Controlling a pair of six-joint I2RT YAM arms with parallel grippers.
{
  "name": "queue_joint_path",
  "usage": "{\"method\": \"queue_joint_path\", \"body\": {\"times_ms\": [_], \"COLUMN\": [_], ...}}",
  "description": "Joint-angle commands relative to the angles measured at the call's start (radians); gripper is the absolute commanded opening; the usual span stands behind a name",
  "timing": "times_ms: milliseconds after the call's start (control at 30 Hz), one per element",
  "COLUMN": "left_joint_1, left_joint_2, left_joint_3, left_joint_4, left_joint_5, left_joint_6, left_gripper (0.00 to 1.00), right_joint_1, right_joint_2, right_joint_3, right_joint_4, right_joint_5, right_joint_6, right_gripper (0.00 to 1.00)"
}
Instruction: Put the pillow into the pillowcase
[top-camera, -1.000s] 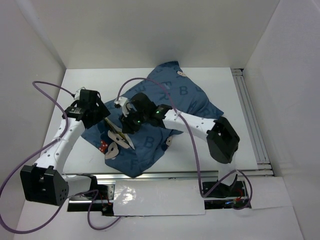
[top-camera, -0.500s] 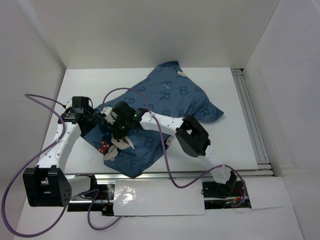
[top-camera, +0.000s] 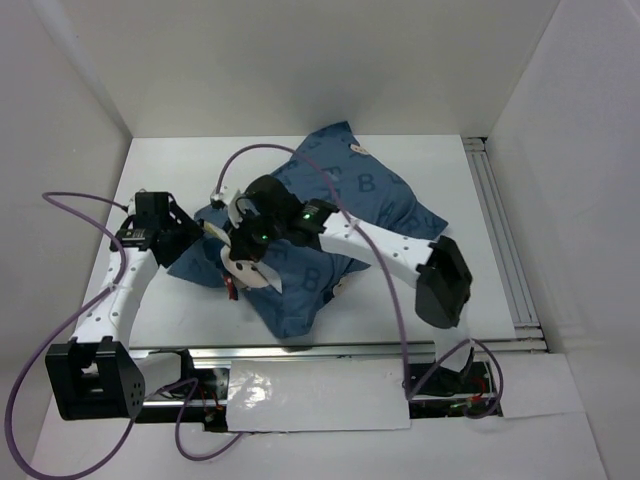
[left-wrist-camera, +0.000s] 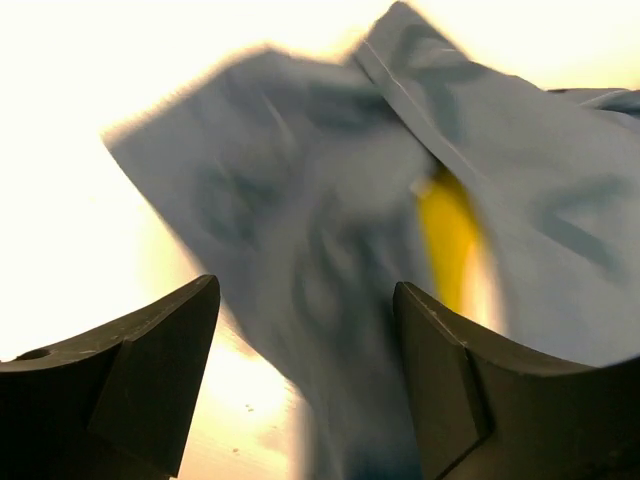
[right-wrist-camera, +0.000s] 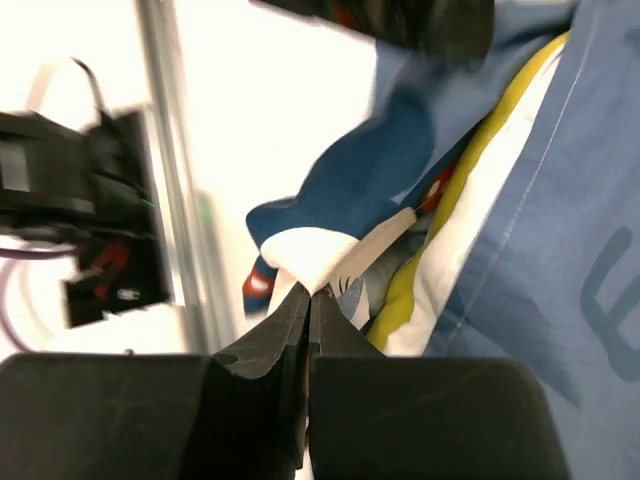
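Note:
The blue printed pillowcase (top-camera: 350, 195) lies rumpled mid-table over the pillow, of which only a yellow edge (right-wrist-camera: 452, 205) and a white strip (right-wrist-camera: 480, 215) show at the opening. My right gripper (top-camera: 243, 268) reaches across to the case's near-left part and is shut on a white and dark-blue fold of the pillowcase (right-wrist-camera: 330, 250), its tips (right-wrist-camera: 312, 290) pressed together. My left gripper (top-camera: 195, 232) is open beside the case's left edge. In the blurred left wrist view the blue cloth (left-wrist-camera: 330, 250) lies between its fingers (left-wrist-camera: 305, 287), with the yellow edge (left-wrist-camera: 445, 235) beyond.
An aluminium rail (top-camera: 497, 215) runs along the table's right side and another along the front edge (top-camera: 350, 350). White walls enclose the left, back and right. Purple cables (top-camera: 75, 205) loop off both arms.
The right gripper has drawn the case's near-left flap up and in toward the middle, so the cloth no longer spreads to the front left. The left gripper has hardly moved.

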Motion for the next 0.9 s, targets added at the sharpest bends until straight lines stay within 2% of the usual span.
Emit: {"method": "queue_joint_path", "body": {"times_ms": [0,100,200,233,333,533,633,700,733,867], "left_joint_1": [0.006,0.006,0.006,0.006,0.006,0.006,0.006,0.006,0.006,0.006], "left_joint_2": [-0.02,-0.008,0.002,0.014,0.025,0.058,0.058,0.058,0.058,0.078], "left_joint_3": [-0.018,-0.028,-0.028,-0.028,-0.037,-0.037,-0.037,-0.047,-0.047,-0.047], "left_joint_4": [0.059,0.07,0.09,0.09,0.099,0.099,0.099,0.113,0.113,0.122], "left_joint_5": [0.06,0.071,0.117,0.128,0.119,0.119,0.119,0.119,0.129,0.12], "left_joint_6": [0.019,0.019,0.028,0.037,0.037,0.037,0.028,0.028,0.028,0.028], "left_gripper": [0.83,0.83,0.83,0.83,0.83,0.82,0.8,0.79,0.79,0.74], "right_joint_1": [0.01,0.01,0.01,0.01,0.019,0.03,0.03,0.03,0.03,0.03], "right_joint_2": [-0.152,-0.172,-0.163,-0.137,-0.115,-0.14,-0.151,-0.162,-0.162,-0.184], "right_joint_3": [-0.024,0.013,0.058,0.078,0.123,0.122,0.122,0.122,0.122,0.094], "right_joint_4": [0.117,0.062,-0.005,-0.063,-0.122,-0.136,-0.156,-0.156,-0.156,-0.15], "right_joint_5": [0.007,0.105,0.289,0.394,0.473,0.353,0.225,0.063,-0.044,-0.172], "right_joint_6": [0.039,0.039,0.028,0.028,0.037,0.019,-0.006,-0.024,-0.041,-0.067], "right_gripper": [0.0,0.0,0.0,0.0,0.01,0.06,0.06,0.14,0.14,0.16]}}
